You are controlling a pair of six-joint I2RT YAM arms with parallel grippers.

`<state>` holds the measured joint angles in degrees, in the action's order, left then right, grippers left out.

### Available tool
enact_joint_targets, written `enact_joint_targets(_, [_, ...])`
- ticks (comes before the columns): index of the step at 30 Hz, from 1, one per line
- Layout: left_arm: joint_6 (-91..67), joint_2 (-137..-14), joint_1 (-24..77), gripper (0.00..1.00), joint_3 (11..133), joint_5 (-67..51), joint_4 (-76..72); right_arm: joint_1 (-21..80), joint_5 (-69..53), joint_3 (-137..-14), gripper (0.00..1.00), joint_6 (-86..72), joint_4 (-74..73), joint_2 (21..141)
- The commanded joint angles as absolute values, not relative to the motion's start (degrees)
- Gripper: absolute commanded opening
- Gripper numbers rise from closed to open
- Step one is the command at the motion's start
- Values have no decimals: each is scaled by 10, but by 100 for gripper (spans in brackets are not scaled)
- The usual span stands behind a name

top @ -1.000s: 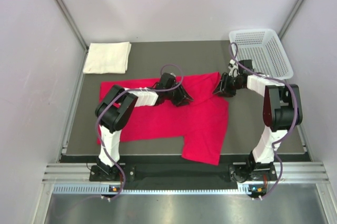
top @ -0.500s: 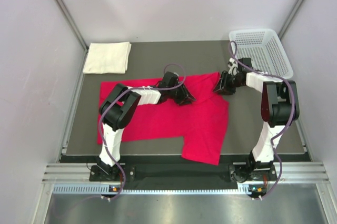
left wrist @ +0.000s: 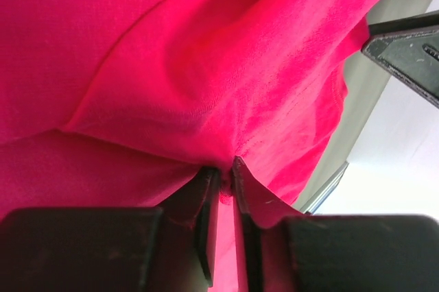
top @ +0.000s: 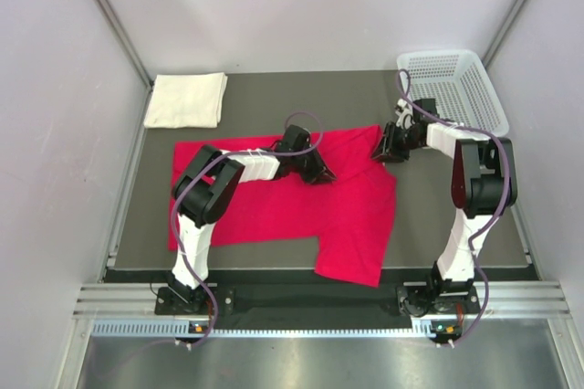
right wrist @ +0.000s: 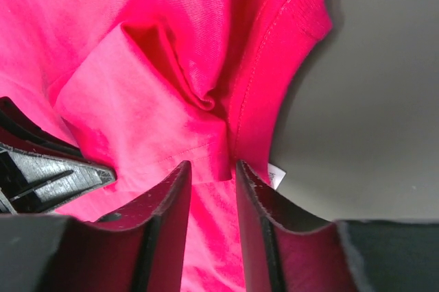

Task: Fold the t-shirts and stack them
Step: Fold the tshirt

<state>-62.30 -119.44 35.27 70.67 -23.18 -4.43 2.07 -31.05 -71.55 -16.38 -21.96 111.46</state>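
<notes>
**Both claws set on the red t-shirt, fold pickup being prepared**

The red t-shirt (top: pixel 274 202) is partly folded on the surface (top: pixel 301 97), just left of the basket (top: pixel 461 92). The cream t-shirt (top: pixel 187 99) is parked folded, well left of the basket, likely as the stack base. The left claw (left wrist: pixel 225 168) is clenched on a pinched ridge of red cloth. The right claw (right wrist: pixel 212 168), nearer the basket, is placed astride a fold by a stitched hem; full clamping cannot be told. Two spaced pinch points are probably used so the edge is lifted evenly.

Lab robot cell: bare white wall panels (top: pixel 319 5), alu frame rail (top: pixel 310 296), dark bench (top: pixel 301 97), 2 bolted arms (top: pixel 196 225) (top: pixel 465 243).
</notes>
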Motion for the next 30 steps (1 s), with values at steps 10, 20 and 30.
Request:
enact_joint_targets(10, [-592, -1195, 356, 3, 733, -265, 16, 18, -300, -708, 0, -177, -212, 1077])
enact_joint_targets(20, [-570, -1202, 352, 0, 769, -292, 90, 21, -265, -563, 0, -227, -194, 904])
enact_joint_targets(30, [-547, -1179, 338, 0, 761, -294, 139, 27, -263, -468, 0, -267, -160, 834])
